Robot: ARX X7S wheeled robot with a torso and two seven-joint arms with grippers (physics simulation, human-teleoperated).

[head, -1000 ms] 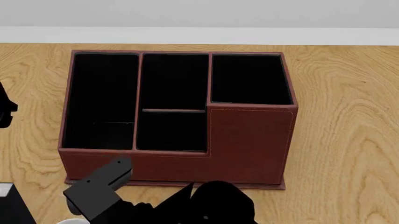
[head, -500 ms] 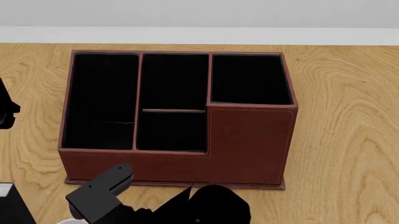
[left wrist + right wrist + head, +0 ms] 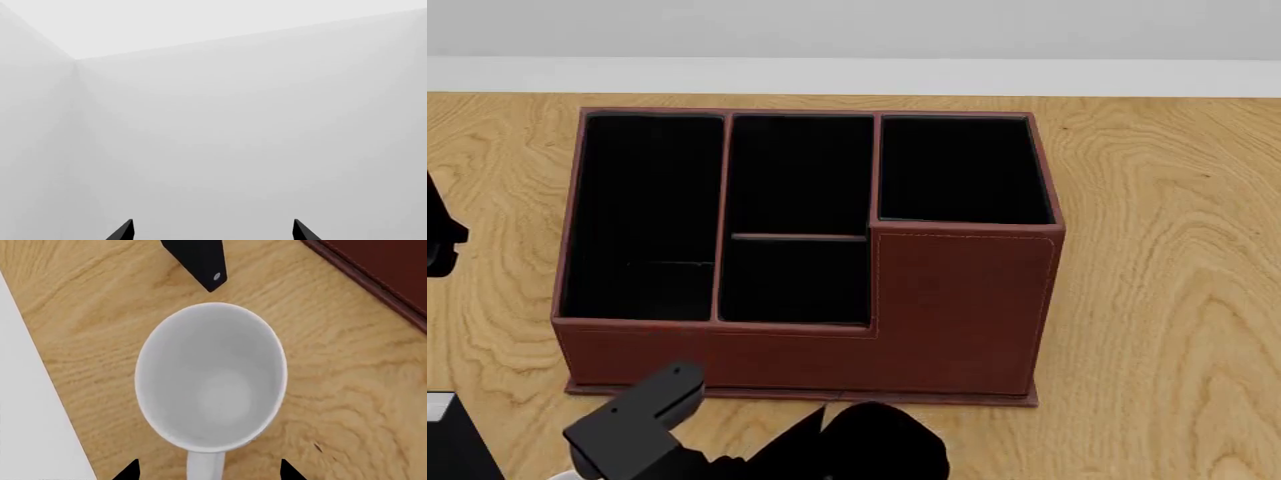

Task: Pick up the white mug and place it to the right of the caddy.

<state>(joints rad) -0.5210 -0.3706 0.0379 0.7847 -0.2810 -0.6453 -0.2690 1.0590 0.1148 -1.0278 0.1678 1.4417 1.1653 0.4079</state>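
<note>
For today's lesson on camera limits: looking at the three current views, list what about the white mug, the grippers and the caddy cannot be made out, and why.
- White mug: all but a sliver of its rim is cut off or hidden at the head view's bottom edge; in the right wrist view its handle is cut off.
- Right gripper: only the tips show; whether it touches the mug is unclear.
- Left gripper: faces a blank wall; its position is unknowable.
- Caddy: black compartment floors lost in darkness.

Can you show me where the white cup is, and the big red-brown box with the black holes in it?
Plain white glossy mug point(image 3: 212, 385): right wrist view, on the inside bottom of the cup.
Reddish-brown leather-look caddy with black-lined compartments point(image 3: 961, 310): head view, on the front wall of its taller corner section.
</note>
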